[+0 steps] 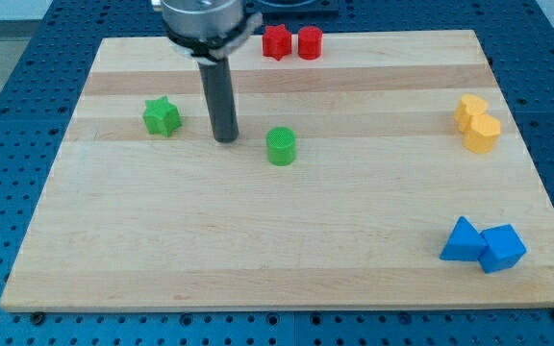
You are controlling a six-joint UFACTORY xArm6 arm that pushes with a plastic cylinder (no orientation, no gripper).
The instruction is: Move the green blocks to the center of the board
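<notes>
No readable text, labels, brands, numbers or signs anywhere in view.

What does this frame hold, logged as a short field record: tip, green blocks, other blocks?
tip: my tip on the board, between the two green blocks, touching neither
green star block: view's left of the tip
green cylinder block: view's right of the tip
red blocks: pair at top edge
yellow blocks: pair at right
blue blocks: pair at lower right

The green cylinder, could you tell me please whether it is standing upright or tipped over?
Upright: the green cylinder shows its round flat top facing up, resting on the board. My tip sits just to its left, apart.
</notes>
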